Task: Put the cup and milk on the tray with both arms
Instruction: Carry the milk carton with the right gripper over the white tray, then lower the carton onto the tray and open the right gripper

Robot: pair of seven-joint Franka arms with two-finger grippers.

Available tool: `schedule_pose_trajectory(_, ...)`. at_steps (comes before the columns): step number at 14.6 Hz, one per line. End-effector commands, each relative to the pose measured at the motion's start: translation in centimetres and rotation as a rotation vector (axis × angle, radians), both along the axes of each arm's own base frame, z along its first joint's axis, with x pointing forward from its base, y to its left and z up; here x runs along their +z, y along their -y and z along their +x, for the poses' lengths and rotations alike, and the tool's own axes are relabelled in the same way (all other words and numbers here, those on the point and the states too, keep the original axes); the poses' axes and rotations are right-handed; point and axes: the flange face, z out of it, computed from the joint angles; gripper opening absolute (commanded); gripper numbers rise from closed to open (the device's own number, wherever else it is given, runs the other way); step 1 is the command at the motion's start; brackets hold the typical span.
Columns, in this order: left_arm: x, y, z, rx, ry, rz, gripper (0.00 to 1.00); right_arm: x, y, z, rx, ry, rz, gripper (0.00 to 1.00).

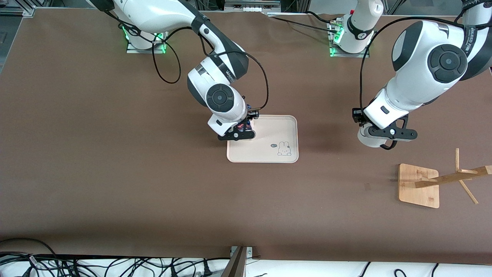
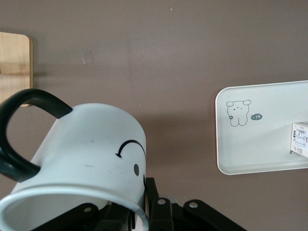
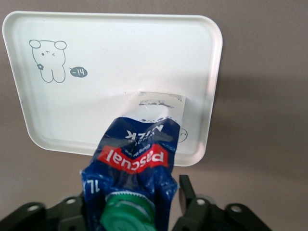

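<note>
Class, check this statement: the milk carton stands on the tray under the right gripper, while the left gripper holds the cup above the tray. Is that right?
Not quite. The left gripper holds the cup above bare table, off to the side of the tray, as the left wrist view shows. The rest holds: the milk carton stands on the tray under the right gripper.

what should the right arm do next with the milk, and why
Probably lift the right gripper straight up. The milk already stands on the tray and one finger shows a gap beside the carton, so it looks released. The left gripper holds the cup over bare table.
</note>
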Motion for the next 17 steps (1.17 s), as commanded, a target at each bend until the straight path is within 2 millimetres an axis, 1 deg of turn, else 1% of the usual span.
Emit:
schedule_pose_trajectory(1, 0.6, 0.4, 0.3, 0.012, -0.011, -0.019, 0.00, 3.7, 0.0, 0.3, 0.003, 0.040, 0.021, 1.00)
schedule_pose_trajectory(2, 0.7, 0.5, 0.3, 0.010, -0.010, -0.020, 0.00, 4.9, -0.4, -0.2, -0.001, 0.045, 0.023, 1.00)
schedule_pose_trajectory(3, 0.6, 0.6, 0.3, 0.017, -0.012, -0.020, 0.00, 7.3, -0.2, -0.7, -0.008, 0.053, 0.026, 1.00)
schedule_pose_trajectory(5, 0.6, 2.3, -0.1, 0.033, -0.012, -0.018, 0.00, 9.6, 0.8, -1.4, 0.005, 0.022, -0.005, 1.00)
schedule_pose_trajectory(6, 0.5, 2.8, 0.1, 0.041, -0.012, -0.018, 0.00, 11.1, 1.7, -1.5, 0.005, 0.021, -0.017, 1.00)
schedule_pose_trajectory(7, -0.9, 3.5, 0.5, 0.041, -0.034, -0.018, 0.00, 12.7, 2.6, -1.5, -0.013, 0.025, -0.029, 1.00)
schedule_pose_trajectory(8, -2.1, 4.7, 0.4, 0.056, -0.064, -0.037, 0.00, 14.0, 5.5, 0.0, -0.050, 0.022, -0.059, 1.00)
schedule_pose_trajectory(9, -3.0, 6.3, 0.2, 0.097, -0.093, -0.063, 0.00, 14.4, 8.6, 1.7, -0.090, 0.015, -0.094, 1.00)
schedule_pose_trajectory(10, -3.5, 7.9, -0.1, 0.128, -0.109, -0.072, 0.00, 15.1, 11.9, 3.3, -0.137, 0.018, -0.120, 1.00)
schedule_pose_trajectory(11, -4.8, 9.4, -0.2, 0.132, -0.131, -0.065, 0.00, 15.9, 15.0, 4.9, -0.174, 0.032, -0.128, 1.00)
schedule_pose_trajectory(12, -6.2, 10.4, -0.3, 0.131, -0.158, -0.064, 0.00, 16.1, 17.1, 6.0, -0.195, 0.042, -0.137, 1.00)
schedule_pose_trajectory(14, -9.8, 12.8, -0.9, 0.197, -0.250, -0.097, 0.00, 16.3, 22.0, 8.4, -0.210, 0.072, -0.158, 1.00)
schedule_pose_trajectory(16, -13.4, 15.0, -1.7, 0.277, -0.343, -0.109, 0.00, 16.5, 25.9, 10.0, -0.189, 0.094, -0.175, 1.00)
schedule_pose_trajectory(17, -14.7, 16.3, -1.8, 0.297, -0.368, -0.110, 0.00, 16.8, 27.8, 10.6, -0.180, 0.104, -0.181, 1.00)
